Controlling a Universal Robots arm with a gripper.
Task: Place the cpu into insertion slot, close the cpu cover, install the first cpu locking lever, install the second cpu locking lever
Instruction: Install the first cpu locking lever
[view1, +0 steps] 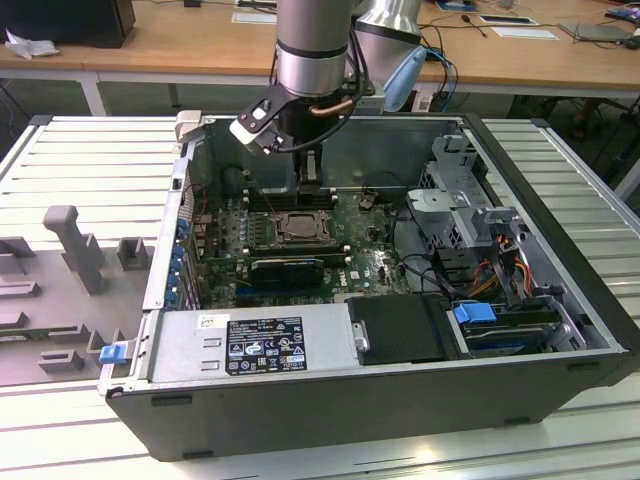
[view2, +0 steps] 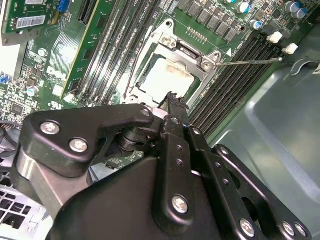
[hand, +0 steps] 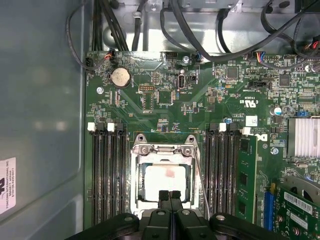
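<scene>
1. Step three looks like the one in hand, I think: the cpu cover seems to be down, and no lever looks locked yet.
2. Inside the open computer case on the bench, the insertion slot sits on the green board. It is toward the far wall, in the exterior view's left half.
3. The cpu lies flat in the slot. It shows as a pale square through the window of the cover.
4. The pincer hangs low at one edge of the slot. Its two fingers are pressed tight together with nothing between them. I cannot tell if the tips touch the metal frame.
5. A thin locking lever sticks out sideways over the long black memory slots. It is not hooked down.
6. I think any move from here calls for very careful aim. The lever is a skinny rod and could slip off the closed tips. A slow, straight push seems best, so the cover does not shift and the chip does not get hurt.
</scene>
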